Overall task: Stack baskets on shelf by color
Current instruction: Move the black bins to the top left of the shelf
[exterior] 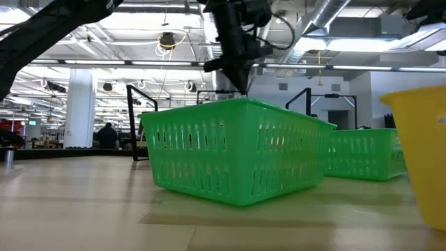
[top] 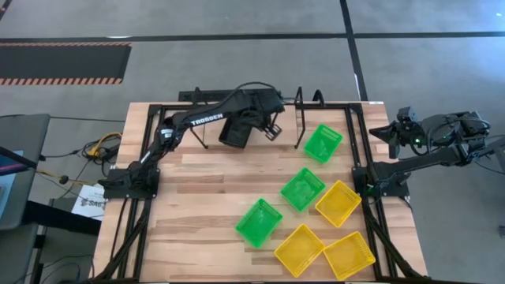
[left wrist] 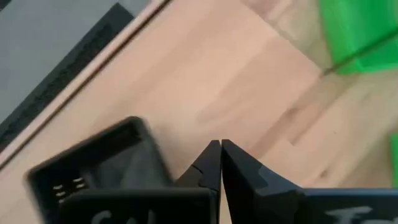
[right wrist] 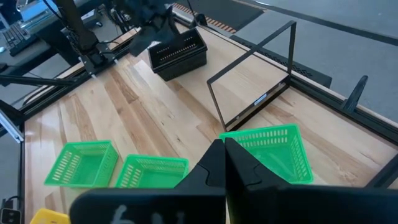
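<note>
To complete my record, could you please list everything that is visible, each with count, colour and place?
Green plastic mesh baskets: three, on the table's right half, apart.
Yellow plastic mesh baskets: three, near the right front corner.
Black plastic mesh basket: at least one, at the back, between the shelf uprights.
Wire-framed shelf: one, back centre.
Wooden table: one, light.
Person: one, far in the room behind.
Left gripper: shut, above the table, just right of the black basket.
Right gripper: shut, beyond the table's right edge.
</note>
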Available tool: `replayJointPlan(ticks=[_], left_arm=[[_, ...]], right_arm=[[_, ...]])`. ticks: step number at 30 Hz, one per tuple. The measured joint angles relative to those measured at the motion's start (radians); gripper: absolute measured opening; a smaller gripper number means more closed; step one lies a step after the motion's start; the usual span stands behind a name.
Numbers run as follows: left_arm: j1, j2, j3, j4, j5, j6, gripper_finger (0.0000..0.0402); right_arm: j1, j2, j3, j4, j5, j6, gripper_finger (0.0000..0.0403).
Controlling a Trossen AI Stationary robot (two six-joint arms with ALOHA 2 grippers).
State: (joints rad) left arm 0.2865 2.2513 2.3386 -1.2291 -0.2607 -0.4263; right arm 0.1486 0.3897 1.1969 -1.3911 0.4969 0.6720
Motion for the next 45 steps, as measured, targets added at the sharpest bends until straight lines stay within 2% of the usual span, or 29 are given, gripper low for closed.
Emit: replayJointPlan(ticks=[4,12,15,21,32,45], left_arm=[[-0.031,0.022,0.000,-0.002,0.003,-0.025,0.0000],[-0.062,0.105,-0.021,0.005,0.134,-0.021,0.0000],[-0.062,0.130,-0.021,-0.007,0.153,-0.011,0.0000],[-0.050,0.153,-0.020,-0.078,0.025,0.044,0.0000],[0.051,0.154,-0.017,-0.181,-0.069,0.128,0.0000],[0.130,0.154,-0.010,-0.141,-0.082,0.161,0.0000]], right_arm=[[0.000,0.000,0.000,0.000,0.000,0.001,0.0008],[0.000,0.000,0.000,0.000,0.000,0.001,0.0008],[0.000,0.000,0.000,0.000,0.000,0.001,0.0008],[0.000,0.000,0.000,0.000,0.000,0.001,0.0008],[0.000,0.000,0.000,0.000,-0.001,0.002,0.0008],[0.000,0.000,0.000,0.000,-0.002,0.002,0.0008]])
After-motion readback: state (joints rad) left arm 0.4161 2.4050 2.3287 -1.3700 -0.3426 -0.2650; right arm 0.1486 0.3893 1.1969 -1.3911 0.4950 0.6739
